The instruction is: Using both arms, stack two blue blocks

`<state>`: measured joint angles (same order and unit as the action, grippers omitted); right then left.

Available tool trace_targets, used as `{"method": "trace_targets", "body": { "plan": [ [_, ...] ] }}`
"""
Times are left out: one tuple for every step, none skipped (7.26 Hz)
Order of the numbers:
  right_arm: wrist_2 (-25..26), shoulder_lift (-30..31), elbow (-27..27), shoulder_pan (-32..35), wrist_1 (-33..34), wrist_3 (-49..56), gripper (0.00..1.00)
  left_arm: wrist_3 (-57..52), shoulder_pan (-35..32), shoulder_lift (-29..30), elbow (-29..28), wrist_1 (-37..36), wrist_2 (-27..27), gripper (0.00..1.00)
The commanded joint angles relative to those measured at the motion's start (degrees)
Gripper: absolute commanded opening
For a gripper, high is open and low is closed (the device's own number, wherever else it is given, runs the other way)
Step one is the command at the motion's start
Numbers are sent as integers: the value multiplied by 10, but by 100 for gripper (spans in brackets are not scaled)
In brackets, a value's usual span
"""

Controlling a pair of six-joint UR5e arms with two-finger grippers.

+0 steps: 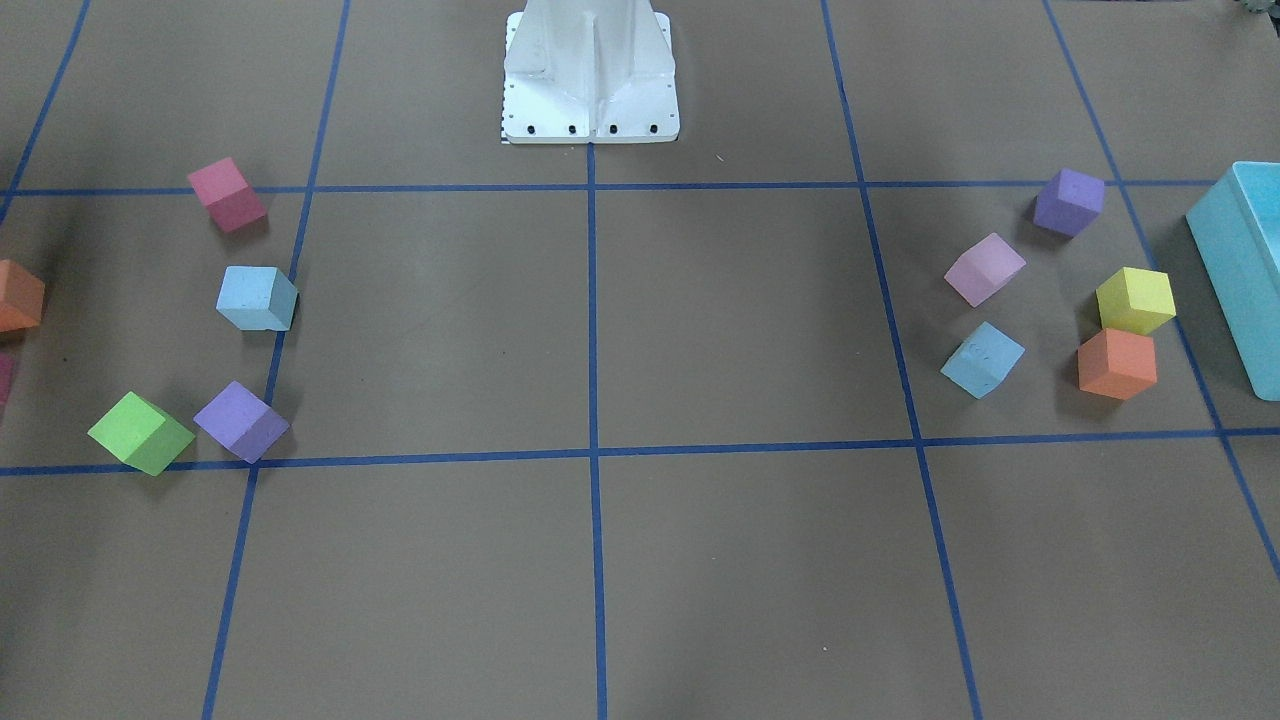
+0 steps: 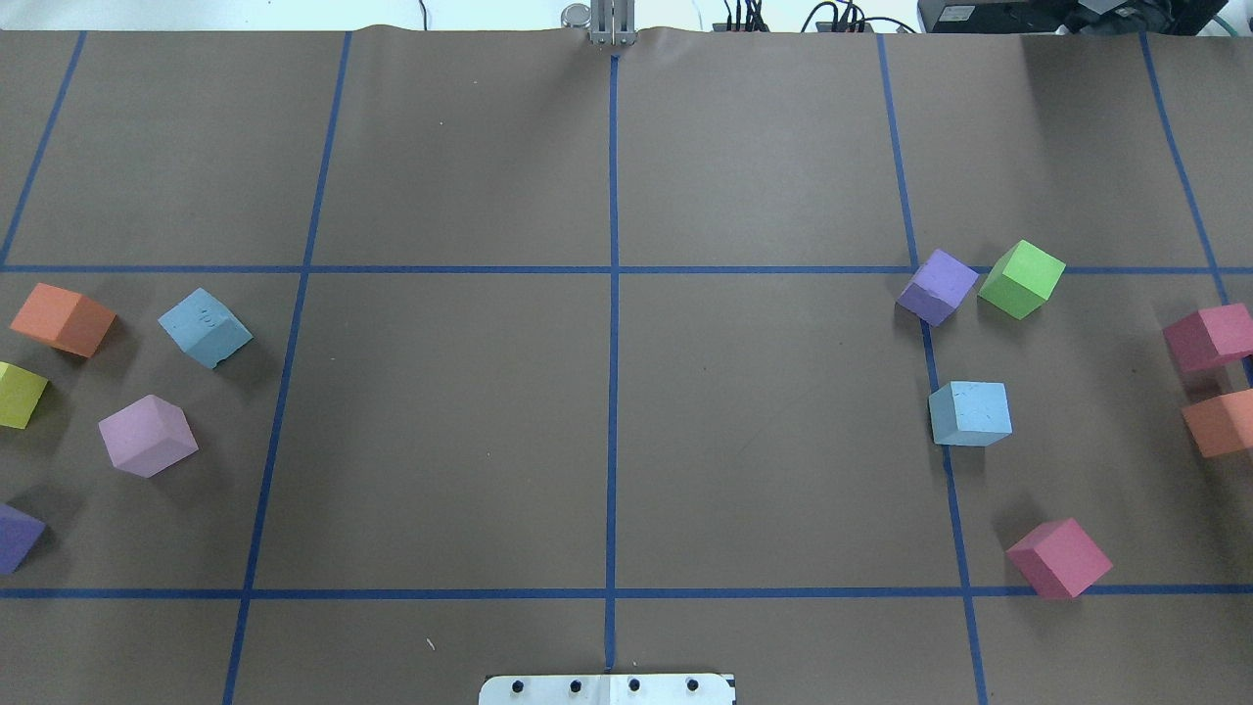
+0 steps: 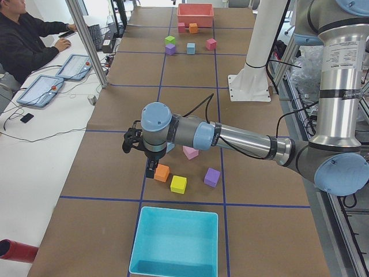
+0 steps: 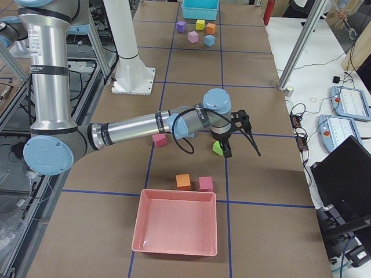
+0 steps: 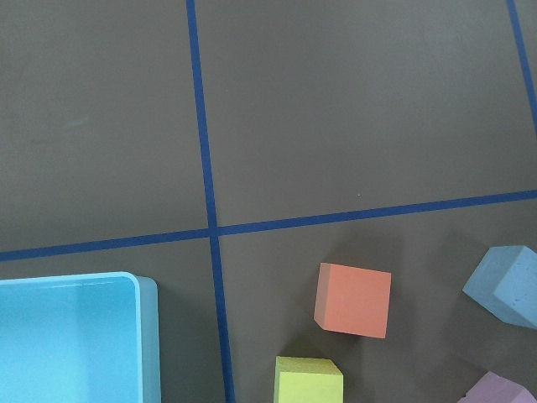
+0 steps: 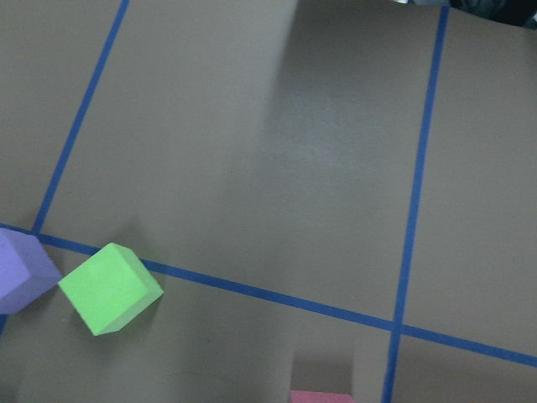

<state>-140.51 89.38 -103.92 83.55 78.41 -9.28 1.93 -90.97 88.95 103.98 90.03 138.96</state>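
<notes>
One pale blue block lies on my left side, also in the front view and at the left wrist view's right edge. The other blue block lies on my right side, also in the front view. My left gripper shows only in the exterior left view, hanging above an orange cube; I cannot tell if it is open. My right gripper shows only in the exterior right view, beside a green cube; I cannot tell if it is open.
A turquoise bin stands at my far left, a pink tray at my far right. Purple, pink, yellow, orange and green cubes lie around the two blue blocks between them. The white base mount stands at the table's middle near edge.
</notes>
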Motion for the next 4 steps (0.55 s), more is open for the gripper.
{"method": "trace_targets", "body": {
  "plan": [
    [-38, -8, -12, -33, -6, -81, 100, 0, 0, 0, -2, 0, 0, 100],
    [21, -14, -25, -77, -7, -125, 100, 0, 0, 0, -1, 0, 0, 100],
    [67, -30, -24, -119, -7, -181, 100, 0, 0, 0, -2, 0, 0, 100],
    [75, -39, -25, -144, -7, -226, 100, 0, 0, -1, -2, 0, 0, 100]
  ]
}}
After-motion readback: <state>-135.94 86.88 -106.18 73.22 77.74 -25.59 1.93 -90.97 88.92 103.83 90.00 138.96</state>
